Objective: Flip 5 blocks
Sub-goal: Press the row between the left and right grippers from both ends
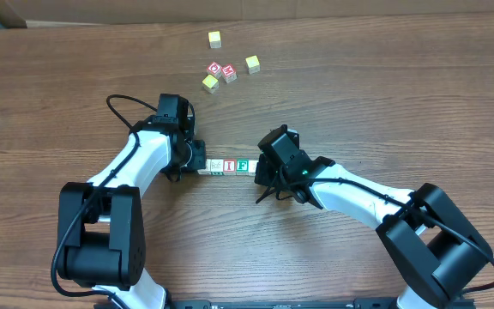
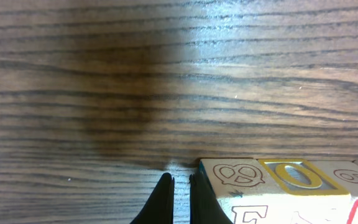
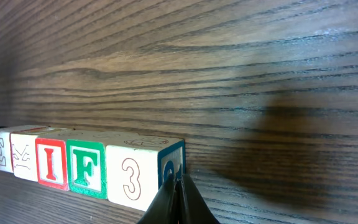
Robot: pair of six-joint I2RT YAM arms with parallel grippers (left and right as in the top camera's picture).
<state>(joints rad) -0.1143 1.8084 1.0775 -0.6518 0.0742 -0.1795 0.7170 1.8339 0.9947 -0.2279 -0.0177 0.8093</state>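
Just seeing three yellow-topped cubes (image 1: 252, 63) and two red-topped cubes (image 1: 215, 69) loosely bunched at the far end of a woodgrain table (image 1: 384, 94), reds side by side.

Bench (image 3: 260, 74): dark brown wood, fine black grain. Pale blocks (image 1: 230, 165) in the row: I block (image 3: 52, 163) red letter and frame, F block (image 3: 87, 168) green letter and frame, 3 block (image 3: 132, 176) red-outlined numeral, blue-bordered side. Three yellow-topped cubes (image 1: 252, 63); two red-topped cubes (image 1: 215, 69) bear white marks.

White arm links (image 1: 135, 159), black joint housings (image 1: 101, 232), looped black cable (image 1: 110, 103), tapered black tool fingers (image 3: 164, 205), small green light (image 1: 303, 170)
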